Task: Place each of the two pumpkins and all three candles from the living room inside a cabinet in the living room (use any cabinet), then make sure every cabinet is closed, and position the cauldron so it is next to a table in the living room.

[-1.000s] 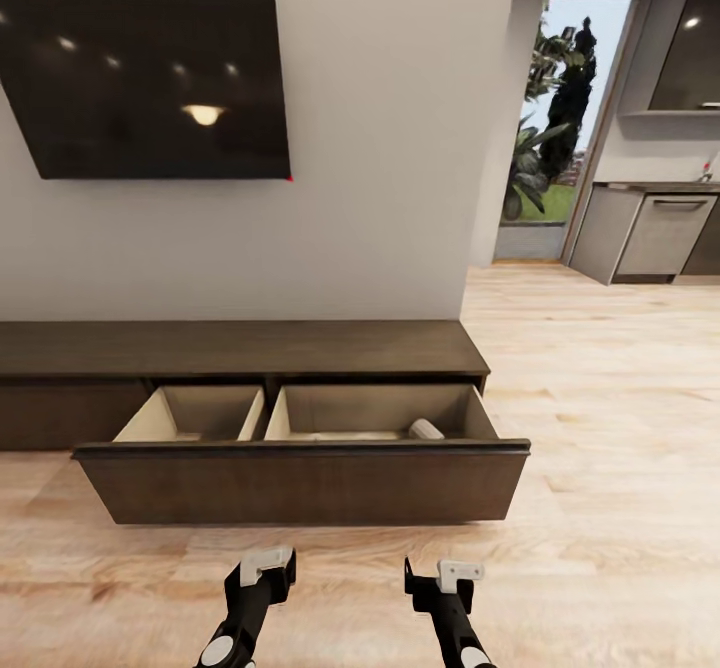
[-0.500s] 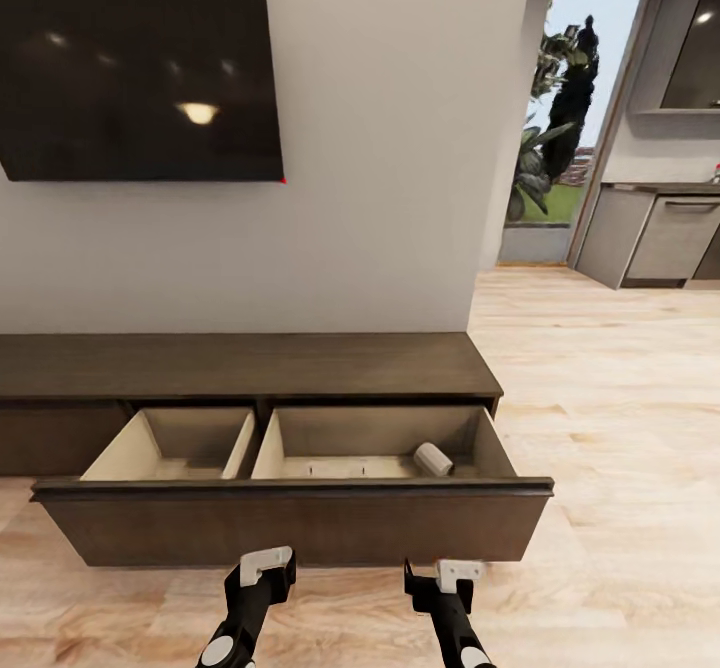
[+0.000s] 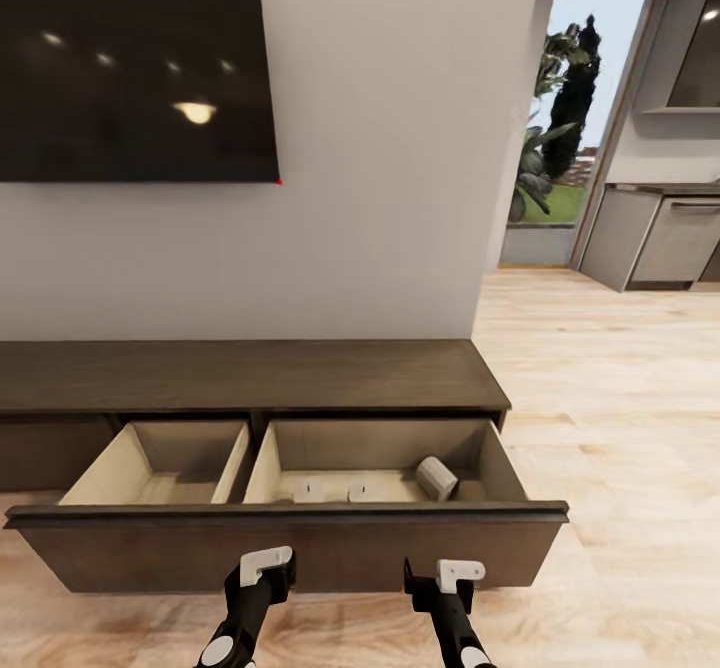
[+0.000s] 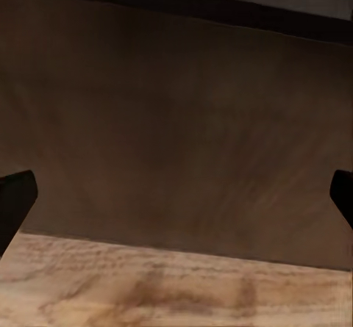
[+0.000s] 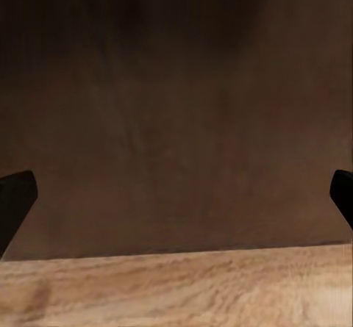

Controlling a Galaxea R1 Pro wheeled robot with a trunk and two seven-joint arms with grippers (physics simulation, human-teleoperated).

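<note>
The cabinet (image 3: 250,373) is a long, low dark-brown unit against the wall, with its wide right drawer (image 3: 290,548) pulled out toward me. In the drawer's right compartment a pale cylindrical candle (image 3: 436,476) lies on its side, and two more pale pieces (image 3: 310,489) sit low behind the drawer front. Both arms are held low before that front, the left arm (image 3: 255,578) and the right arm (image 3: 445,583). My left gripper (image 4: 176,195) and right gripper (image 5: 176,195) face the brown front, open and empty. The pumpkins, the cauldron and the table are out of view.
A large dark TV (image 3: 135,68) hangs on the wall above the cabinet. Light wood floor (image 3: 620,418) runs to the right toward a kitchen with grey units (image 3: 660,243) and a glass door (image 3: 575,118) with plants outside.
The whole view has moved closer to the cabinet, so the open drawer looks larger and shows more of its inside. Both arms keep the same pose.
</note>
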